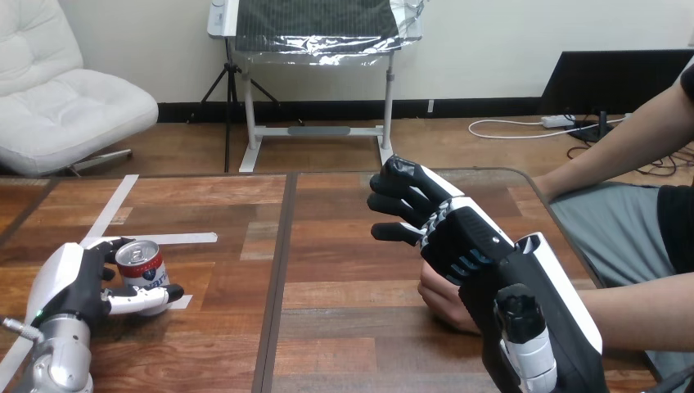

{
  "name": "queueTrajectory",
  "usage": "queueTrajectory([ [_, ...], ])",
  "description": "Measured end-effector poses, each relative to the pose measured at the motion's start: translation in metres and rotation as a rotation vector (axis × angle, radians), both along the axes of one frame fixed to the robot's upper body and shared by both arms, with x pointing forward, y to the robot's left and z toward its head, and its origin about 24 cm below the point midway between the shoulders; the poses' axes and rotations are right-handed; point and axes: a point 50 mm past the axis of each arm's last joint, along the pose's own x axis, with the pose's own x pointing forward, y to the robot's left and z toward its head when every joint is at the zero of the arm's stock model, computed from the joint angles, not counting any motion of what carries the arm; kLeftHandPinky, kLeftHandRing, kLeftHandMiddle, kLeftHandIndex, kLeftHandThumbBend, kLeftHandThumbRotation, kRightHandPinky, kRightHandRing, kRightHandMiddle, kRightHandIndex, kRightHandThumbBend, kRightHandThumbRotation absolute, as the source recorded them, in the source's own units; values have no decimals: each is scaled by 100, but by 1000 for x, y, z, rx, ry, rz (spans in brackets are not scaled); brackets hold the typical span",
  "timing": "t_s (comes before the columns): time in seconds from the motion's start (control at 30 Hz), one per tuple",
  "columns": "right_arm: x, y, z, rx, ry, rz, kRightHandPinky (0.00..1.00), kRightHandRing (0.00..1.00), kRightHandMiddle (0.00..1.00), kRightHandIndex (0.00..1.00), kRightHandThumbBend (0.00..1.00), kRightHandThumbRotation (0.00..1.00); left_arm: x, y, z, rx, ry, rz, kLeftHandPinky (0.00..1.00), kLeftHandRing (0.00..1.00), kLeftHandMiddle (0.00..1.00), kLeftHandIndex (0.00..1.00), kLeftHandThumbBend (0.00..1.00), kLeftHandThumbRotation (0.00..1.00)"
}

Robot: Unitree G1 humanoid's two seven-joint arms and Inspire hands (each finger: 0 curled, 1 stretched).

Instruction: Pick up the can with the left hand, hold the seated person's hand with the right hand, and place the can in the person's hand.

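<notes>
The head view looks forward and down across the wooden table [327, 246] from above its near side, the tabletop filling the frame's lower half and more. The arms enter close under the lens: the left hand [74, 286], curled round the can [141, 264], at lower left; the right hand [458, 241], seemingly nearer the camera, looms at lower right, covering part of the person's hand [442, 301].

Left arm [56, 360] entering at the lower left corner, left hand [75, 286] set low, fingers and thumb curled round the can [141, 262]; right arm [565, 327] entering at the lower right, right hand [458, 237] raised, back upward, fingers loosely bent, above the person's hand [442, 300].
</notes>
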Motion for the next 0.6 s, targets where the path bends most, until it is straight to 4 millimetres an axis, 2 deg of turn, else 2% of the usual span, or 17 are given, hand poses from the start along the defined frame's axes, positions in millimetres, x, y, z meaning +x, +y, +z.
queueTrajectory([
  [0.6,0,0,0,2,0,0,81,87,89,89,81,100,1,-3,0,37,-10,-12,56,64,68,71,83,18],
])
